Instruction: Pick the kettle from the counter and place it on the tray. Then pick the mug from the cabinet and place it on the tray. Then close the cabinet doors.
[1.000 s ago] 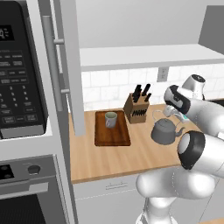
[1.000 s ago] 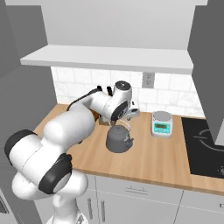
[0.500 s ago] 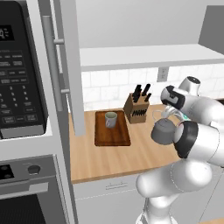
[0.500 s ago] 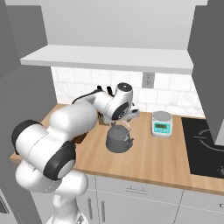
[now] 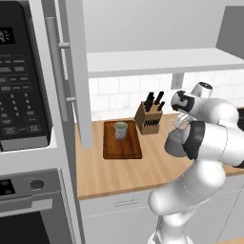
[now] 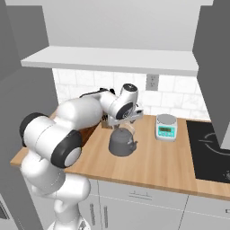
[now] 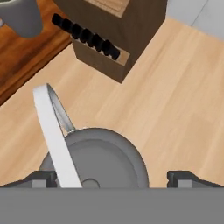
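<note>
Spread wide, the fingers (image 7: 37,178) hang directly over the kettle (image 7: 94,157) at the bottom of the hand view, its arched handle (image 7: 51,131) running up the frame between them. The kettle stands on the tabletop (image 6: 175,159), right of the tray (image 5: 122,145) holding the mug (image 5: 120,129).

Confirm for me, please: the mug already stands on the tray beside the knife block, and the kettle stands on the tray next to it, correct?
Not quite. The mug does stand on the tray beside the knife block, but the kettle stands on the bare counter, on the far side of the block from the tray. The right base view shows wood all round it.
</note>
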